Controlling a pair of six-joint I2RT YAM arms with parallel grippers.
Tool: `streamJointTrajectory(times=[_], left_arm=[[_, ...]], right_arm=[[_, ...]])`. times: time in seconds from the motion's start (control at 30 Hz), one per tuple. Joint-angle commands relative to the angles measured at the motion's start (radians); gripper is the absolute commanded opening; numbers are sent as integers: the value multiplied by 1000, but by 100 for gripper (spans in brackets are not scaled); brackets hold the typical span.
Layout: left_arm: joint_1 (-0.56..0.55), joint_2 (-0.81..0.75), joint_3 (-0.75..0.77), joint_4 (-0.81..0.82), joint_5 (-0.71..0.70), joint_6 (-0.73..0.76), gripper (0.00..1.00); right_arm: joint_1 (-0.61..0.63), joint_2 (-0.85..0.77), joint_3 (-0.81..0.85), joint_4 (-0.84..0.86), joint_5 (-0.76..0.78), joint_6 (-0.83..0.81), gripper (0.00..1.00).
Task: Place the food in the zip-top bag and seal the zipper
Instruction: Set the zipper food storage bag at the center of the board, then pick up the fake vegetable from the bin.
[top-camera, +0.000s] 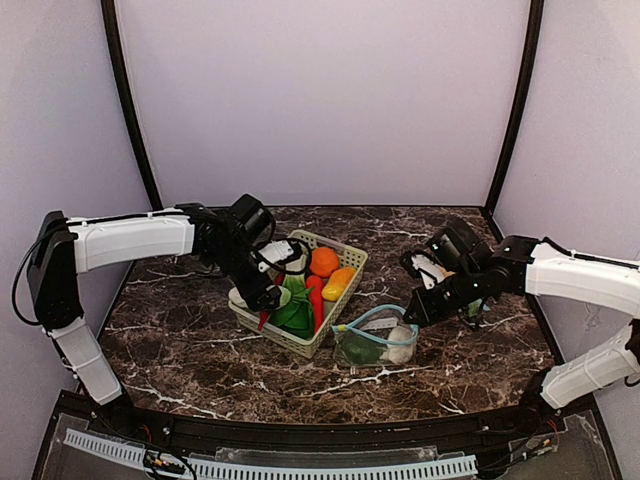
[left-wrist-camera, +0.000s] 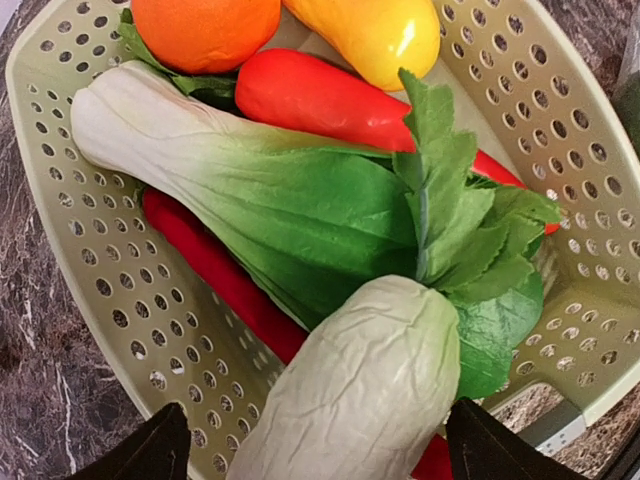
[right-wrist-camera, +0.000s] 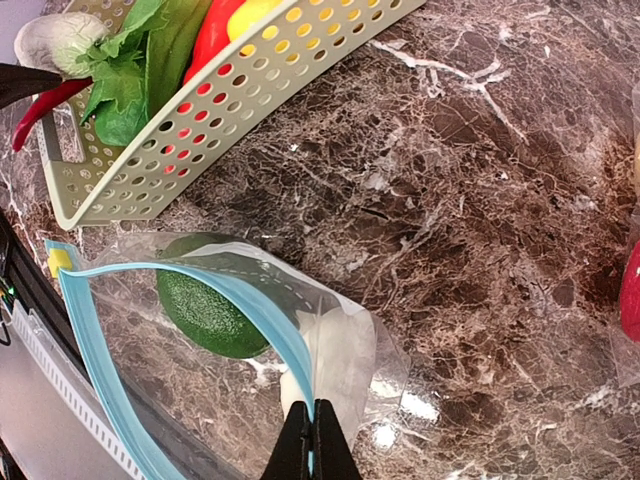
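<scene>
Two pieces of food, a green one (right-wrist-camera: 205, 310) and a white one (right-wrist-camera: 340, 350), sit in the zip-top bag (top-camera: 375, 338) on the table (top-camera: 200, 350), just beside the basket (top-camera: 275, 335) holding the rest. Bag's blue rim is pinched by the right gripper (right-wrist-camera: 312, 440). Meanwhile the left gripper (left-wrist-camera: 318, 432) hangs spread either side of the pale cabbage (left-wrist-camera: 360, 370), not squeezing it.

A pale green perforated basket (top-camera: 340, 246) stands askew near the middle of a dark, white-veined marble table (top-camera: 180, 340); lavender walls (top-camera: 320, 100) close it in. Black posts (top-camera: 128, 100) mark the back corners; a white slotted strip (top-camera: 300, 468) lines the near edge.
</scene>
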Motion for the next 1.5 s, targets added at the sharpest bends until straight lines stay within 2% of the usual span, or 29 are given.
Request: streamJointTrajectory(times=[0.0, 0.1, 0.17, 0.23, 0.3, 0.43, 0.5, 0.57, 0.63, 0.9, 1.07, 1.17, 1.27, 1.3, 1.37, 1.47], left_arm=[[7, 29, -15, -11, 5, 18, 83], [6, 31, -18, -13, 21, 21, 74], [7, 34, -21, -13, 27, 21, 65], [6, 41, -21, -19, 39, 20, 52], [6, 41, -18, -29, 50, 16, 45], [7, 10, -17, -35, 68, 6, 37], [7, -17, -23, -26, 73, -2, 35], [7, -47, -29, -15, 79, -12, 34], [7, -80, -37, 1, 85, -24, 33], [7, -225, -90, 95, 105, -98, 31], [3, -339, -113, 206, 153, -174, 31], [-21, -399, -154, 352, 204, -281, 31], [-59, -469, -233, 529, 251, -402, 31], [-80, -488, -250, 637, 260, -459, 31], [-112, -500, -296, 789, 285, -531, 32], [-165, -481, -324, 931, 329, -624, 32]], right_arm=[[-3, -11, -10, 28, -11, -6, 0], [-3, -9, -15, 32, -13, -5, 0], [-3, -7, -17, 34, -16, -2, 0], [-3, -7, -19, 35, -14, 2, 0], [-3, -10, -17, 35, -9, 8, 0], [-3, -25, -18, 42, -7, 14, 13], [-3, -31, -20, 43, -2, 16, 21], [-3, -36, -20, 43, 3, 18, 38], [-3, -44, -21, 43, 10, 20, 49], [-4, -94, -18, 36, 78, 37, 78], [-4, -156, 18, 22, 139, 53, 88], [-2, -218, 47, 52, 139, 60, 91], [7, -292, 37, 179, 76, 76, 92], [13, -314, 23, 238, 39, 86, 92], [31, -351, -19, 378, -33, 110, 91], [59, -369, -61, 564, -115, 142, 90]])
